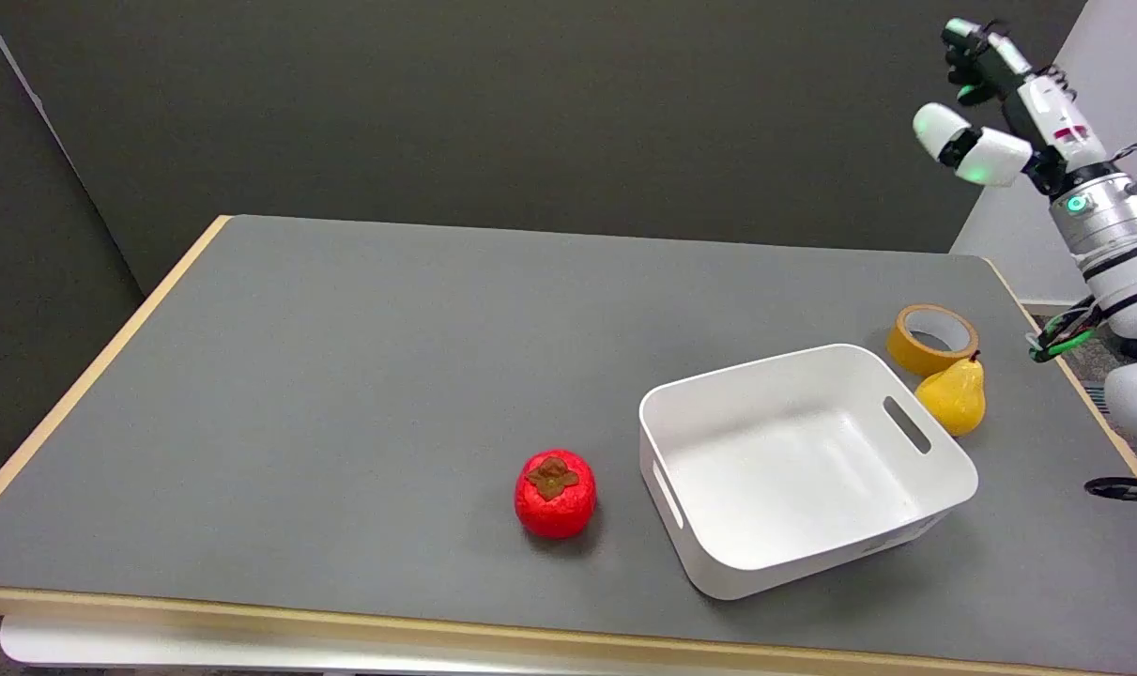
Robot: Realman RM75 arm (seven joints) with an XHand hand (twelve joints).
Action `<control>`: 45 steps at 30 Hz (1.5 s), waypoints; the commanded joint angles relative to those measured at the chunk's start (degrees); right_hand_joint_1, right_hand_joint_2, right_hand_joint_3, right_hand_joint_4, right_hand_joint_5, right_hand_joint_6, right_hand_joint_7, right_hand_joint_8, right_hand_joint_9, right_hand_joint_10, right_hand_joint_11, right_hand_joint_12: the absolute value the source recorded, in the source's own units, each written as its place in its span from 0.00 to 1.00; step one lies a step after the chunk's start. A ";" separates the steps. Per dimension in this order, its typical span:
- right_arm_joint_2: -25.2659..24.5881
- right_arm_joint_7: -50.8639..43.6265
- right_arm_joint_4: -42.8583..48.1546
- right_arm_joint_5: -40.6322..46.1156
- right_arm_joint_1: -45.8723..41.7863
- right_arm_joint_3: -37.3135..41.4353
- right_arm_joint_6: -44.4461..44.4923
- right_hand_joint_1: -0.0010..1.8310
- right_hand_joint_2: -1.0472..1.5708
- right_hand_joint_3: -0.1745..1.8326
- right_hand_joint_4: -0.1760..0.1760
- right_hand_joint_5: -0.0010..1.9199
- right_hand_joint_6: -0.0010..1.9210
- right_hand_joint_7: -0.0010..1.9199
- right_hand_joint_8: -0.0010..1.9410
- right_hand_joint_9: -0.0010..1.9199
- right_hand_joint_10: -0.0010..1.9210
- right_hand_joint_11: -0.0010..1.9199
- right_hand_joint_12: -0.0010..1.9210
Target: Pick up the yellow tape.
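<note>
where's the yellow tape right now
In the head view the yellow tape lies flat on the table's far right part, just behind the yellow pear and beside the white bin's far right corner.

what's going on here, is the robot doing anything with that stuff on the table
Nothing is being handled yet. The robot's right hand is raised in the air at the upper right, well above the table, holding nothing. The yellow tape it is meant to pick up lies flat near the table's far right edge, close against a yellow pear. Both sit just behind a white bin, which looks empty. A red persimmon sits left of the bin.
</note>
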 commanded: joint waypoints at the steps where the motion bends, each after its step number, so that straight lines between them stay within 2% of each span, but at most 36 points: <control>1: 4.26 -18.83 12.91 -1.25 -3.39 3.29 -43.58 0.17 0.62 0.55 0.73 0.05 0.17 0.07 0.13 0.06 0.29 0.03 0.61; 3: 4.24 -21.13 14.23 -1.25 -3.47 3.87 -47.32 0.22 0.61 0.59 0.72 0.03 0.16 0.05 0.14 0.02 0.31 0.06 0.51; 5: 4.18 -23.91 14.98 -1.37 -3.55 4.22 -50.87 0.16 0.60 0.57 0.70 0.04 0.13 0.05 0.10 0.02 0.29 0.03 0.54; 8: 4.18 -27.72 15.22 -4.02 -3.55 4.05 -54.64 0.16 0.62 0.52 0.68 0.02 0.15 0.03 0.11 0.02 0.26 0.00 0.58; 10: 4.17 -30.35 14.62 -8.93 -3.26 4.21 -58.08 0.15 0.60 0.54 0.66 0.01 0.11 0.02 0.09 0.00 0.23 0.00 0.54; 12: 4.18 -30.07 16.23 -11.09 -3.64 4.00 -60.38 0.23 0.58 0.55 0.63 0.03 0.05 0.04 0.01 0.02 0.15 0.03 0.47; 14: 4.19 -29.63 16.98 -13.34 -3.97 4.31 -62.06 0.17 0.59 0.54 0.60 0.00 0.08 0.01 0.05 0.00 0.15 0.00 0.51; 19: 4.82 -29.61 23.06 -20.05 -8.03 7.39 -66.47 0.15 0.59 0.53 0.57 0.00 0.06 0.00 0.04 0.00 0.12 0.00 0.51; 22: 4.89 -29.55 27.73 -22.35 -13.37 12.45 -67.72 0.14 0.59 0.54 0.57 0.00 0.07 0.01 0.09 0.00 0.16 0.00 0.51; 25: 4.37 -29.55 31.12 -22.17 -17.00 16.49 -68.75 0.11 0.58 0.53 0.60 0.02 0.07 0.04 0.14 0.01 0.22 0.00 0.56; 30: 3.61 -29.47 37.34 -22.27 -22.90 21.12 -70.43 0.12 0.59 0.52 0.62 0.02 0.12 0.09 0.14 0.02 0.29 0.00 0.62; 37: 3.05 -28.37 38.52 -21.79 -25.76 20.36 -71.06 0.12 0.59 0.52 0.62 0.03 0.13 0.10 0.15 0.03 0.31 0.01 0.64; 45: 3.57 -25.87 36.01 -19.90 -24.02 14.82 -70.87 0.12 0.59 0.52 0.63 0.03 0.13 0.10 0.15 0.03 0.31 0.01 0.64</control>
